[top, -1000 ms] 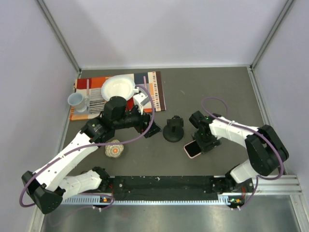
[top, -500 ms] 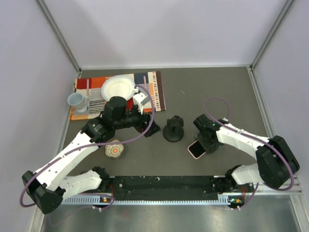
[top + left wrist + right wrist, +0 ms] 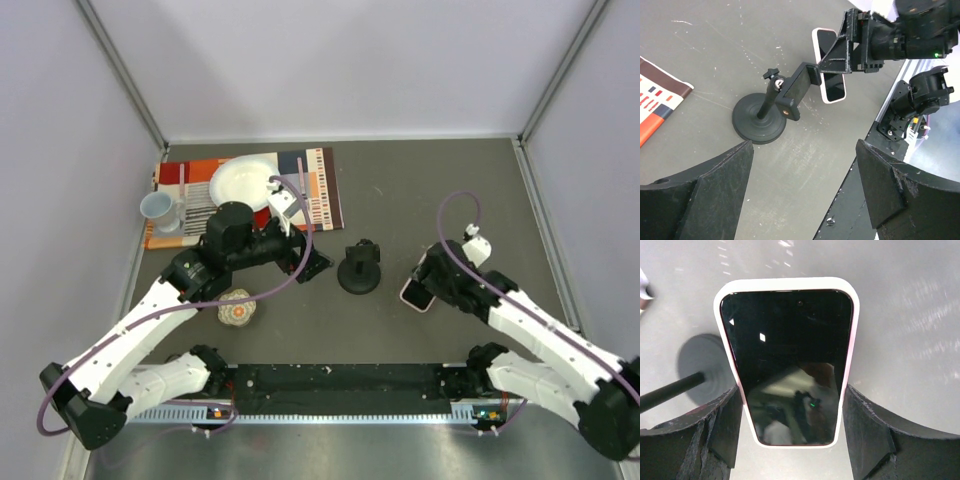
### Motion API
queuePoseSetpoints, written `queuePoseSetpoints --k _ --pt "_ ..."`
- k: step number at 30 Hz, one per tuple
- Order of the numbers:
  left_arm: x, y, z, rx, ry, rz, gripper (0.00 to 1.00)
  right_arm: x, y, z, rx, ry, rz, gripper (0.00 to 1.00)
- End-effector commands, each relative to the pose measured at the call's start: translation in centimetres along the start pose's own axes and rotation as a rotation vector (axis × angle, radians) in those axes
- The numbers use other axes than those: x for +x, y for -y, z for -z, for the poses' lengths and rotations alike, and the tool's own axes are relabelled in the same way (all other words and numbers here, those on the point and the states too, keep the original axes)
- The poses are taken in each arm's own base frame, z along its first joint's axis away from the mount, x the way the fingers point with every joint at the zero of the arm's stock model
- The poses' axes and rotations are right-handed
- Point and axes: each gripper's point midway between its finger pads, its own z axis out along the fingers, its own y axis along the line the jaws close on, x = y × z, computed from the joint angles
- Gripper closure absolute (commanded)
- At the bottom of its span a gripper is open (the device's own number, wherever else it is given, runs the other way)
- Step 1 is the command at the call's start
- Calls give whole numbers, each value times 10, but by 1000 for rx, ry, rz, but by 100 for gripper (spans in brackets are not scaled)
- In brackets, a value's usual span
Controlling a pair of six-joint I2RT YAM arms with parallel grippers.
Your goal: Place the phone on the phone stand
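Pale pink edging and black glass mark the phone (image 3: 790, 350). You have it clamped in your right hand (image 3: 792, 410), one of the fingers (image 3: 867, 430) pressed to each long side and the screen turned up toward the wrist camera. From above, the phone sits at the tip of that hand, near the right side of the phone stand (image 3: 358, 270) and not resting on it. The stand is upright on the grey counter (image 3: 430, 200), with a round disc base, a thin post and a tilted cradle. In the left wrist view the end of the cradle overlaps the phone's near edge (whether the two touch, you cannot tell from here). The phone looks raised off the counter, since the surface under it is blurred in the right wrist view. Your left hand (image 3: 804, 150) is spread wide with nothing between its fingers. It hangs near the stand on its left side, and the stand's base shows between the two finger pads.
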Motion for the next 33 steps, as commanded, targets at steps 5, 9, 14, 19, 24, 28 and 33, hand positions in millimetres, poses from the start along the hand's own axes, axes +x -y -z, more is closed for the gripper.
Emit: queuePoseSetpoints --k 5,9,14,19,24,28,33 --pt "-49 26 -9 128 121 19 12 -86 -69 88 -493 391 298 100" --pt "-64 38 -24 148 142 34 13 -109 -92 130 -582 449 364 100" --pt "-82 63 -52 173 165 26 17 -133 -124 180 -722 488 322 100" --pt "-98 74 -74 164 184 50 19 -148 -146 226 -849 509 309 100" --pt "-107 90 -93 181 202 66 18 -141 -155 242 -932 466 295 100" --pt "-108 97 -106 172 202 76 25 -139 -155 254 -981 451 273 100" --pt "-107 106 -115 187 209 105 35 -133 -154 258 -1010 411 228 100"
